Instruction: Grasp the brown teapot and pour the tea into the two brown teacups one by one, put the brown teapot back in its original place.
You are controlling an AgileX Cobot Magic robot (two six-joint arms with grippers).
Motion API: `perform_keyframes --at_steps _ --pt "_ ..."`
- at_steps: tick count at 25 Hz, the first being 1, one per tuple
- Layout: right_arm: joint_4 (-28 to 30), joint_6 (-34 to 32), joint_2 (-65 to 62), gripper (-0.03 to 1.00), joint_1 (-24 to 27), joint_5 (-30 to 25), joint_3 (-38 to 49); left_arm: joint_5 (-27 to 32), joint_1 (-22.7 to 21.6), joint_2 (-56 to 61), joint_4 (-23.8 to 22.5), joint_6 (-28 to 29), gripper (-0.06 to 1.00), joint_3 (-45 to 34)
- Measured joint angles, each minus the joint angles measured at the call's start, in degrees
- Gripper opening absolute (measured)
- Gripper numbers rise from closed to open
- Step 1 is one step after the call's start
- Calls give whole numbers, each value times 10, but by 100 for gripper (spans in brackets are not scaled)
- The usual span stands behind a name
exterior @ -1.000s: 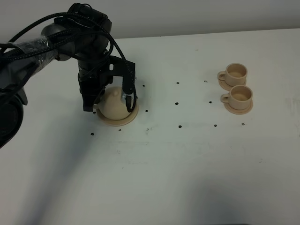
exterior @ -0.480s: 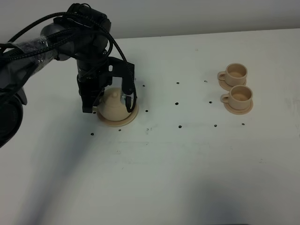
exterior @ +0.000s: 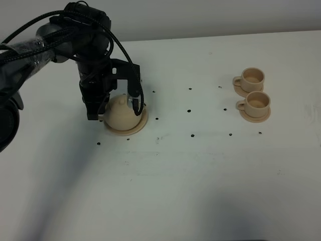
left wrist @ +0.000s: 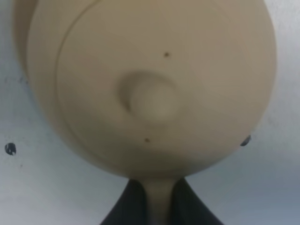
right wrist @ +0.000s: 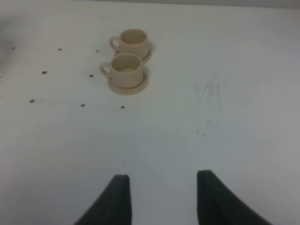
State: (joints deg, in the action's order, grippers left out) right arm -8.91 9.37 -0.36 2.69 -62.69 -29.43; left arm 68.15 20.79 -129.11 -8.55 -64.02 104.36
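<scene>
Overhead, the brown teapot [exterior: 122, 114] is seen over the large saucer [exterior: 125, 132] at the left of the table [exterior: 175, 175], with the left gripper [exterior: 116, 108] directly above it. Whether the pot is lifted clear of the saucer cannot be told. The farther teacup [exterior: 252, 76] and the nearer teacup [exterior: 257, 102] are set one behind the other on their small saucers [exterior: 255, 114], well apart from the pot to its right, so the pour is judged to call for a carry across the table by the left arm.

In the left wrist view, the frame is filled by the pot, its lid knob [left wrist: 152, 98] central. The loop handle [left wrist: 159, 199] is clamped between the dark fingers [left wrist: 125, 208], and the body lies straight ahead of them. The spout is not shown, and the contents are hidden by the lid.

In the right wrist view, the right gripper [right wrist: 163, 197] is shown with fingers spread and nothing between them. Both teacups lie ahead of it, and no tea can be made out in either.
</scene>
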Motion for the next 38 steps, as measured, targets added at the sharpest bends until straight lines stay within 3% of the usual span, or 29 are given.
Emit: perform_keyframes --at_steps 10,19,27,38 --pt "0 0 0 33 0 0 0 0 -20 13 29 0 13 1" --pt "0 0 0 33 0 0 0 -32 -14 44 108 17 13 5" --pt "0 0 0 33 0 0 0 -59 41 48 115 87 13 5" --pt "0 0 0 33 0 0 0 -122 122 48 77 201 13 5"
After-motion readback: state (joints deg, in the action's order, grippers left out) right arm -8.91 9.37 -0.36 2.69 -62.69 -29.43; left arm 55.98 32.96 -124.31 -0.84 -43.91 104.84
